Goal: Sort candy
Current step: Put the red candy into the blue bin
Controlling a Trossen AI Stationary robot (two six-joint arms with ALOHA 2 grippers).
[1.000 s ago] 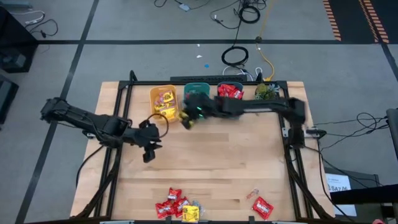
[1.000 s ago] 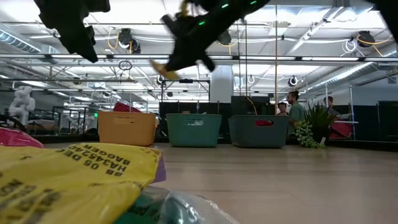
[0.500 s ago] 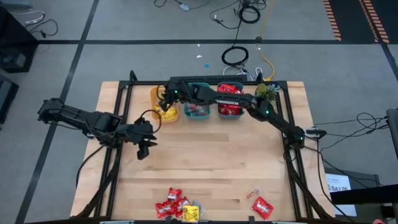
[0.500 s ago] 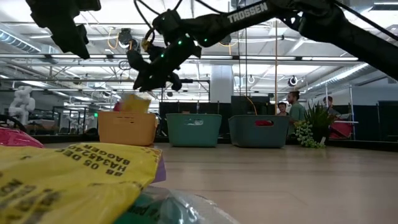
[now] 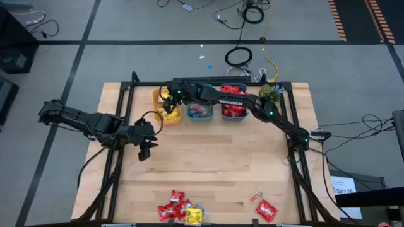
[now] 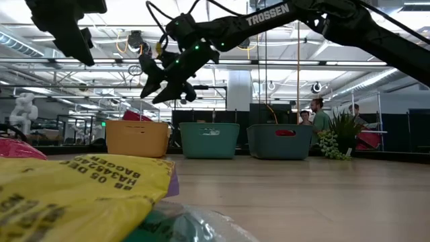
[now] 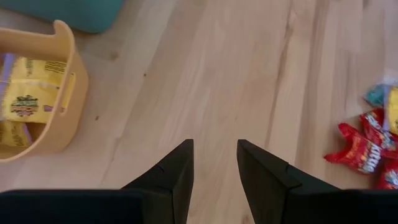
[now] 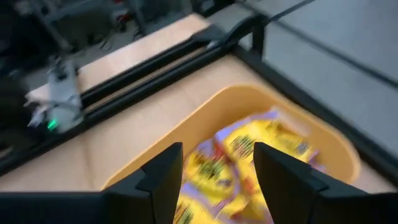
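My right gripper (image 5: 167, 104) hangs over the yellow bin (image 5: 158, 96) at the far edge of the table (image 5: 214, 164); fingers (image 8: 163, 180) spread apart, nothing between them; right wrist view looks straight down into that bin, yellow candy packets (image 8: 258, 148) piled inside it; low view shows the same gripper (image 6: 156, 79) above the bin (image 6: 137, 138), jaws parted.

My left gripper (image 5: 144, 151) hovers over bare wood on the left-middle of the table, well apart from the bins; fingers (image 7: 174, 177) apart with a gap showing wood, holding nothing; left wrist view catches the yellow bin (image 7: 62, 124) with packets in it and some red packets (image 7: 362, 149) off to the side.

Teal bin (image 5: 200, 108) just beside the yellow one, pinkish pieces inside; third bin (image 5: 233, 108) next along, red packets in it; small green plant (image 5: 270, 93) at the end of that row.

Unsorted candy at the near edge: cluster of red packets (image 5: 173, 207) with a yellow packet (image 5: 193, 217) touching it; a lone red packet (image 5: 267, 210) and a tiny piece (image 5: 256, 196) near it, apart from the cluster; low view has a yellow packet (image 6: 74, 191) right in front of the lens.
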